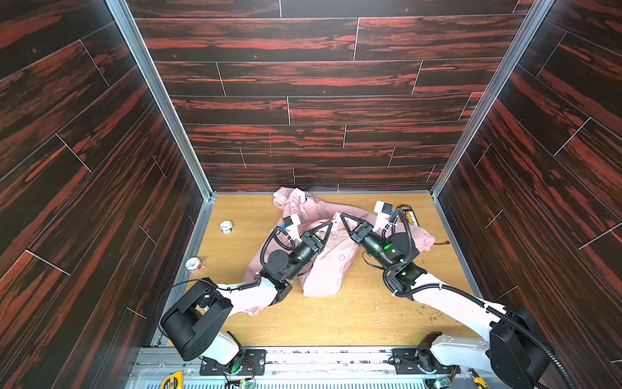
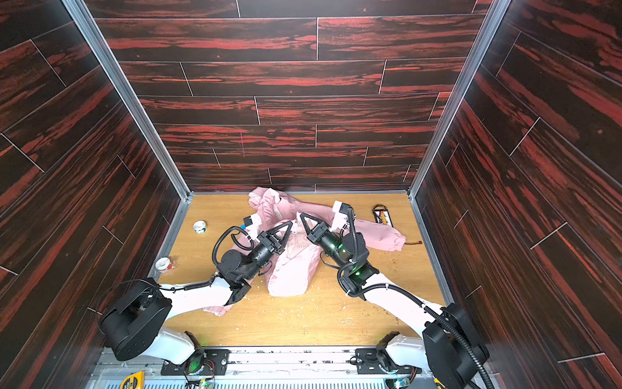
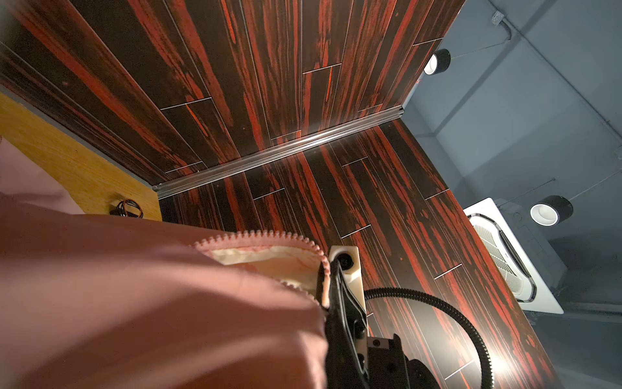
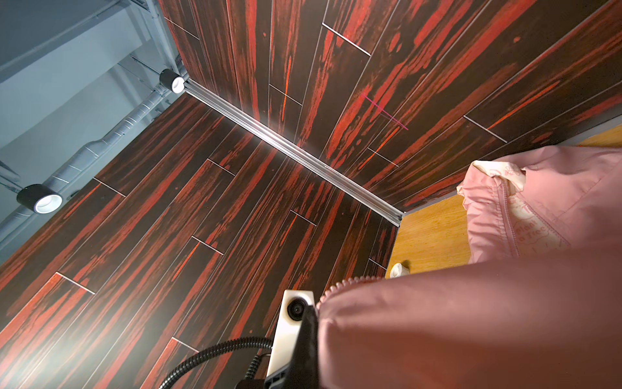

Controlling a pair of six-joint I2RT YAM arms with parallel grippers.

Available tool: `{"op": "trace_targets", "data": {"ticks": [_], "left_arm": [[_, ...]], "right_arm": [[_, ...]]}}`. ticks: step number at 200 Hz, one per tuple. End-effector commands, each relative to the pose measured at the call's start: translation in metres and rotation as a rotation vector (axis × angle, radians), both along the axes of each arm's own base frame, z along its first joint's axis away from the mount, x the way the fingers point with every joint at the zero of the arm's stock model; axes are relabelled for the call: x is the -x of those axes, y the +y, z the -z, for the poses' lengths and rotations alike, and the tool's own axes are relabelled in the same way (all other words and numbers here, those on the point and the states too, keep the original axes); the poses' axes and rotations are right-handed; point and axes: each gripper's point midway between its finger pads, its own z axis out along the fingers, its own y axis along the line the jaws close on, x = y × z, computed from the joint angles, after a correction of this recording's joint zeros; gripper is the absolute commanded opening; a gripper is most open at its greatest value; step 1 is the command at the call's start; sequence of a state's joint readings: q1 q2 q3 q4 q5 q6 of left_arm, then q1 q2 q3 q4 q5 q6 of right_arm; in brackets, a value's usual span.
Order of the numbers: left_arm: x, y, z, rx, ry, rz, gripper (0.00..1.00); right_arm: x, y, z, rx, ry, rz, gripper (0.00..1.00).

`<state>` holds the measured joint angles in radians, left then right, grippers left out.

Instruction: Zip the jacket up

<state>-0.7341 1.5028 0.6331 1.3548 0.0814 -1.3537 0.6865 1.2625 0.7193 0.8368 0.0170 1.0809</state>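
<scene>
The pale pink jacket [image 1: 328,269] [image 2: 292,272] lies crumpled in the middle of the wooden table [image 1: 336,323], its hood toward the back wall. Both grippers meet above its middle, tips almost touching. My left gripper [image 1: 330,225] [image 2: 290,225] is shut on a raised front edge. My right gripper [image 1: 342,216] [image 2: 301,215] is shut on the facing edge. In the left wrist view pink fabric [image 3: 134,303] hides my own jaws, and a row of zipper teeth [image 3: 262,234] curves along the lifted edge. The right wrist view shows the same: fabric [image 4: 471,320] and zipper teeth [image 4: 343,283].
Two tape rolls [image 1: 226,226] [image 1: 193,264] sit at the table's left side. A battery pack with wires [image 1: 410,215] lies at the back right, beside the jacket's right sleeve [image 1: 424,239]. Crumbs dot the front of the table. Dark wood-pattern walls close three sides.
</scene>
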Motion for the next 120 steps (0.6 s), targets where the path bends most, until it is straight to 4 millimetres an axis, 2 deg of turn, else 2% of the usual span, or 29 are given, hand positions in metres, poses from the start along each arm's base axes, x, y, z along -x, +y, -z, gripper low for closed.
{"op": "trace_targets", "data": {"ticks": [1, 45, 120], "left_arm": [[0.0077, 0.0109, -0.0412, 0.082, -0.093, -0.014, 0.00], [0.0091, 0.0116, -0.0447, 0.087, -0.101, -0.014, 0.00], [0.0099, 0.0135, -0.0484, 0.091, -0.111, -0.021, 0.00]], "right_arm": [[-0.0023, 0.0021, -0.0190, -0.033, -0.045, 0.021, 0.00], [-0.0023, -0.0032, -0.0175, -0.045, -0.032, 0.061, 0.00], [-0.0021, -0.0013, -0.0146, -0.053, -0.012, 0.068, 0.00]]}}
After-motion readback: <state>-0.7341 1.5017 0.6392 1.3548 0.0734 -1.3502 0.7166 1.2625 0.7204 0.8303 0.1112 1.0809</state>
